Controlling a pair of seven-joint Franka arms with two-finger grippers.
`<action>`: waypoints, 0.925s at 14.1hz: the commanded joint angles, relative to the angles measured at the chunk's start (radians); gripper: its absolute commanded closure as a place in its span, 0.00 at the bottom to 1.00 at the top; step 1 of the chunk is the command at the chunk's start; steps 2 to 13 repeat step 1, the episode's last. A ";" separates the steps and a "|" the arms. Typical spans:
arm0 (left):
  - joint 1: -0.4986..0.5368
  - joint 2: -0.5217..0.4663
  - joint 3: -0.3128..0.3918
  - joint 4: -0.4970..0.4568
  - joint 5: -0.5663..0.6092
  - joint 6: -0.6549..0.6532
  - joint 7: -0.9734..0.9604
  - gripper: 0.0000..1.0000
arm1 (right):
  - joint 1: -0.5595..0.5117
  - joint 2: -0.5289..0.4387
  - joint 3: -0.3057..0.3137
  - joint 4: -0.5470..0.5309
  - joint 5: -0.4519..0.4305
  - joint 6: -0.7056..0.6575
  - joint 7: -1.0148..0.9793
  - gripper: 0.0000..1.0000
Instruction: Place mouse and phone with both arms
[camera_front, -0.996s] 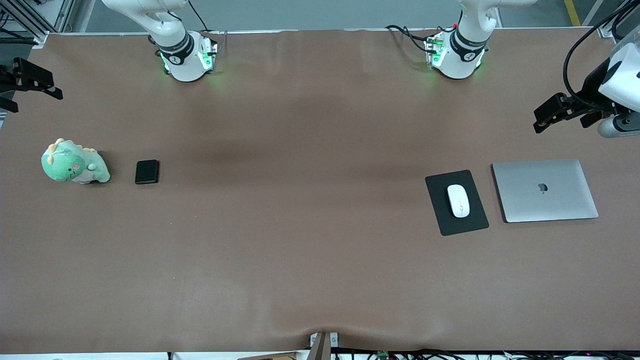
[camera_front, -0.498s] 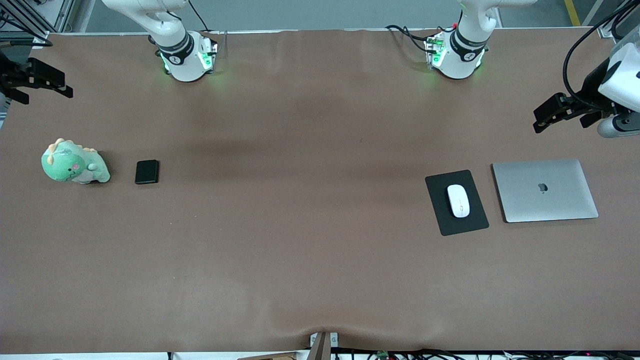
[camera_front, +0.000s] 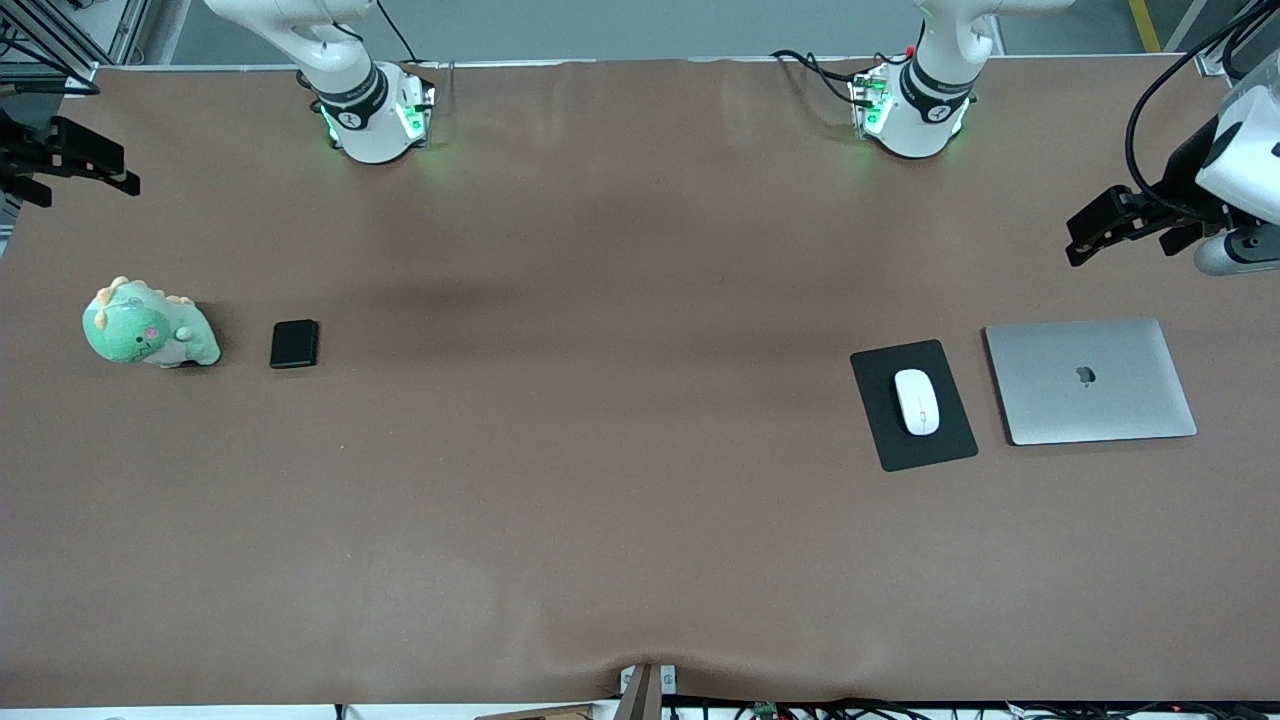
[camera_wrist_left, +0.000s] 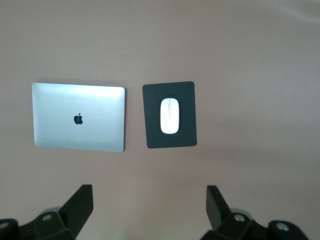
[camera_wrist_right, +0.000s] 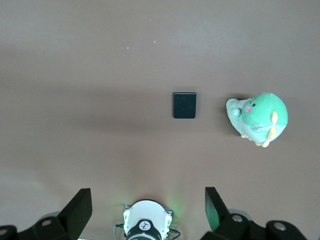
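Observation:
The white mouse (camera_front: 917, 401) lies on a black mouse pad (camera_front: 880, 375) toward the left arm's end of the table; the left wrist view shows the mouse (camera_wrist_left: 170, 115) from high above. The small black phone (camera_front: 294, 343) lies flat toward the right arm's end, and the right wrist view shows that phone (camera_wrist_right: 184, 105) too. My left gripper (camera_front: 1090, 232) hangs high over the bare tabletop at its end, open and empty (camera_wrist_left: 149, 200). Raised over the other end, my right gripper (camera_front: 100, 165) is also open with nothing in it (camera_wrist_right: 148, 202).
A shut silver laptop (camera_front: 1090, 380) lies beside the mouse pad, toward the table's end. A green dinosaur plush (camera_front: 148, 326) stands beside the phone. Both arm bases (camera_front: 372, 115) (camera_front: 915, 105) stand along the table's robot edge. Brown tabletop (camera_front: 600, 420) spans the middle.
My right gripper has shifted slightly over its end of the table. The left gripper has barely moved, and nothing on the table has changed place.

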 joint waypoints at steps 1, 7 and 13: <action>0.005 -0.010 -0.008 0.005 0.021 -0.015 0.013 0.00 | 0.000 -0.018 0.015 -0.011 -0.041 0.005 0.007 0.00; 0.005 -0.010 -0.008 0.005 0.021 -0.015 0.013 0.00 | 0.000 -0.018 0.015 -0.011 -0.041 0.005 0.007 0.00; 0.005 -0.010 -0.008 0.005 0.021 -0.015 0.013 0.00 | 0.000 -0.018 0.015 -0.011 -0.041 0.005 0.007 0.00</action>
